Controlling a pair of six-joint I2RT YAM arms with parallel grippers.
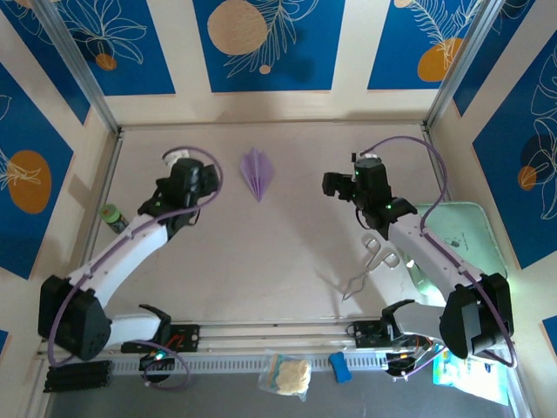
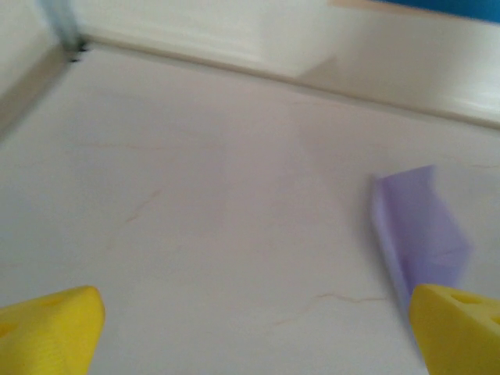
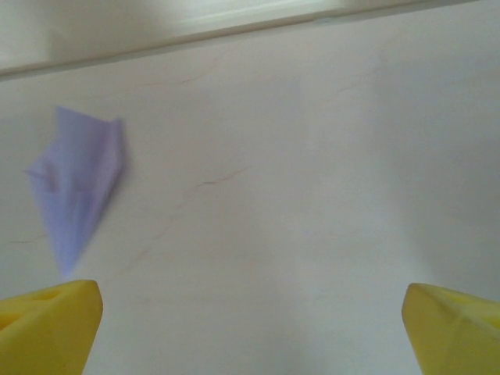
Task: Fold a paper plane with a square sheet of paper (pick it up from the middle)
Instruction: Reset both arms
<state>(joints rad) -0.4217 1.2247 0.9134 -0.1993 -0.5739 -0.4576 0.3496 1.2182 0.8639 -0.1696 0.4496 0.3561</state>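
Plane (image 1: 258,172) lies on the pale bench (image 1: 278,252) at 12 o'clock near the far wall, open room all round it, left fingers (image 2: 51,328) at its 9 and right fingers (image 3: 47,324) at its 3, both spread wide, empty, clear of it.

Open middle, clutter at both sides

The table (image 1: 278,261) is bare between the left arm (image 1: 130,248) and right arm (image 1: 431,257), leaving a wide lane from the near edge to the paper plane (image 1: 258,172), which lies alone near the far wall. On the right, a thin metal tool (image 1: 370,261) and a mint-green tray (image 1: 474,228) crowd the right arm. On the left, a green bottle (image 1: 111,216) stands by the wall.
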